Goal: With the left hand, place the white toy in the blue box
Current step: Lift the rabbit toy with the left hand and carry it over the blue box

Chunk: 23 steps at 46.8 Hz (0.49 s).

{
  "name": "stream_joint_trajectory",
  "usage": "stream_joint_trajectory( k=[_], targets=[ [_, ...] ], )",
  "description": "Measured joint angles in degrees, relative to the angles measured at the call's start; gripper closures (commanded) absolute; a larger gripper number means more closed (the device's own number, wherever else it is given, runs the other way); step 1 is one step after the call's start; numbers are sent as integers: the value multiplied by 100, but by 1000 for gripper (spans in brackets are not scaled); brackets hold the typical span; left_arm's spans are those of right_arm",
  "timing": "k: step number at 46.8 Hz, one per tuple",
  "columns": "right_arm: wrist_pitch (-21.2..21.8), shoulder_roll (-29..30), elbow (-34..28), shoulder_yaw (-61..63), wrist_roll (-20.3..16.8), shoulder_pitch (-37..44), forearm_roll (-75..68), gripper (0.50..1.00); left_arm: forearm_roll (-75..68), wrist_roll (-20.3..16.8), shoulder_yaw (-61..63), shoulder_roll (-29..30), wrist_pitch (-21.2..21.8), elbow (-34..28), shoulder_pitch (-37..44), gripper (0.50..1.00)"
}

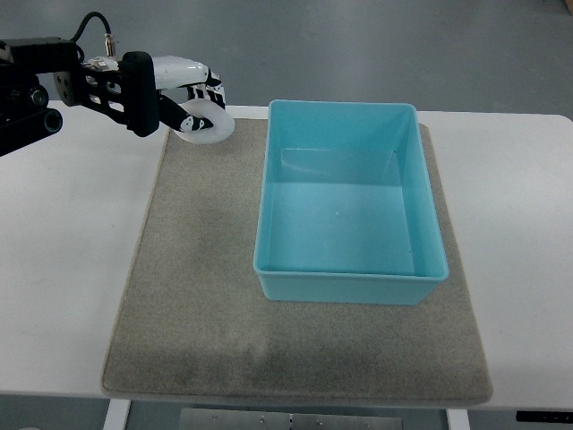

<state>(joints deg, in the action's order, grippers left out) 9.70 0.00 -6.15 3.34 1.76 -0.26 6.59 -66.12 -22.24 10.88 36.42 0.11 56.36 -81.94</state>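
A: Step? Where's the white toy point(209, 121)?
B: Carry step. Left hand point(183, 98) has its fingers curled around it, up by the mat's point(197, 269) far left corner, beside the blue box point(345, 278), not over it.
A: Next?
B: Probably swing right over the box, then release.

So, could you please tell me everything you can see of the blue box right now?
The blue box is a light turquoise rectangular bin that looks like smooth, slightly glossy plastic, with a thin rim, sloping walls and a flat bottom. It stands upright and open-topped, with nothing inside. It rests on the right half of the grey mat, its long sides running away from the robot. Nothing else touches it: the left hand, holding the white toy, is off to its upper left.
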Motion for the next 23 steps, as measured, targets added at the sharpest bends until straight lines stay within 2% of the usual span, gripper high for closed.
stream_joint_trajectory(
  k=[7, 23],
  targets=[
    [-2, 0, -1, 0, 2, 1, 0, 564, 12, -10, -165, -46, 286, 51, -83, 1000],
    [3, 0, -1, 0, 1, 0, 0, 564, 4, -18, -449, -420, 327, 210, -52, 1000]
  ],
)
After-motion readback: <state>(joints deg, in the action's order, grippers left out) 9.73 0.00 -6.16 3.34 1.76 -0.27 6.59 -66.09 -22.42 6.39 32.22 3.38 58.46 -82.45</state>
